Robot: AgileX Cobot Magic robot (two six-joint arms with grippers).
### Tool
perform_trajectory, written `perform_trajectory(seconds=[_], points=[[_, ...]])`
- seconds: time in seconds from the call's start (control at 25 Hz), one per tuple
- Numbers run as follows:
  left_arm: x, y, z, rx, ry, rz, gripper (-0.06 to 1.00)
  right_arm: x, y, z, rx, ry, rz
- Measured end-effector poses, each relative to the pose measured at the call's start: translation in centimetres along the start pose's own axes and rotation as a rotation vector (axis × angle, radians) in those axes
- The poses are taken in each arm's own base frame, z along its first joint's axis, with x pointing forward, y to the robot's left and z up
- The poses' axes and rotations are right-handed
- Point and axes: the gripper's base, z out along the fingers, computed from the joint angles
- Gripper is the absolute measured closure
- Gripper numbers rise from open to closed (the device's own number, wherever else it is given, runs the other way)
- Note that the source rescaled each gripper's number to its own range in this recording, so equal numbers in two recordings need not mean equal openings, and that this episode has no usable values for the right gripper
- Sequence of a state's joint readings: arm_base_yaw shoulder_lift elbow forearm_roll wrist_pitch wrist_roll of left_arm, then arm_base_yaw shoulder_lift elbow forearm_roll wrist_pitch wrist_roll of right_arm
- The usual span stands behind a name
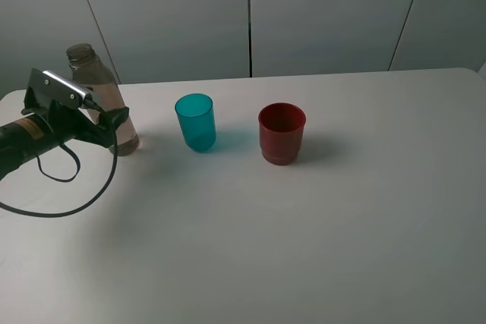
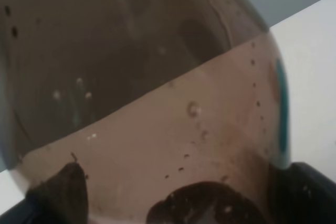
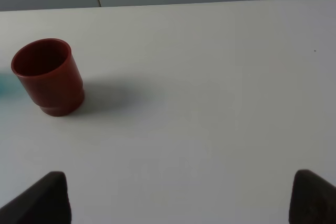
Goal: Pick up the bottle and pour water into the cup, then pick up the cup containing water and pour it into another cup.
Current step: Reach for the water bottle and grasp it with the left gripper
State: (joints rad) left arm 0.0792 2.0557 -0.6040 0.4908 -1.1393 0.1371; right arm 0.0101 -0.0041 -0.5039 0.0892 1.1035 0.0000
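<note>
The bottle [image 1: 112,98] stands upright at the table's left, uncapped and partly filled with water. It fills the left wrist view [image 2: 157,93]. My left gripper [image 1: 115,122] reaches in level from the left and stands open, one finger on each side of the bottle's lower body; both fingertips [image 2: 55,195] show beside it. The teal cup [image 1: 196,122] stands to the bottle's right, and the dark red cup [image 1: 282,134] stands further right. My right gripper [image 3: 181,198] is open and empty over bare table, well back from the red cup [image 3: 48,76].
The white table [image 1: 319,233] stretches wide in front of and to the right of the cups. A black cable [image 1: 68,202] loops from the left arm down onto the table. Grey wall panels stand behind the far edge.
</note>
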Motion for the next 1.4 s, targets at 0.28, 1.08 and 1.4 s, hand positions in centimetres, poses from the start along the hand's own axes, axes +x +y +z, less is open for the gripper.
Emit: perform_trajectory(seconds=[0.28, 1.08, 1.4], points=[[0.6, -0.3, 0.5, 0.014, 0.009, -0.005, 0.01, 0.0, 0.0, 0.0, 0.000, 0.000, 0.000], [0.6, -0.5, 2.4, 0.041, -0.015, -0.015, 0.02, 0.0, 0.0, 0.0, 0.000, 0.000, 0.000], [0.5, -0.8, 2.5, 0.060, -0.021, -0.013, 0.79, 0.0, 0.0, 0.0, 0.000, 0.000, 0.000]])
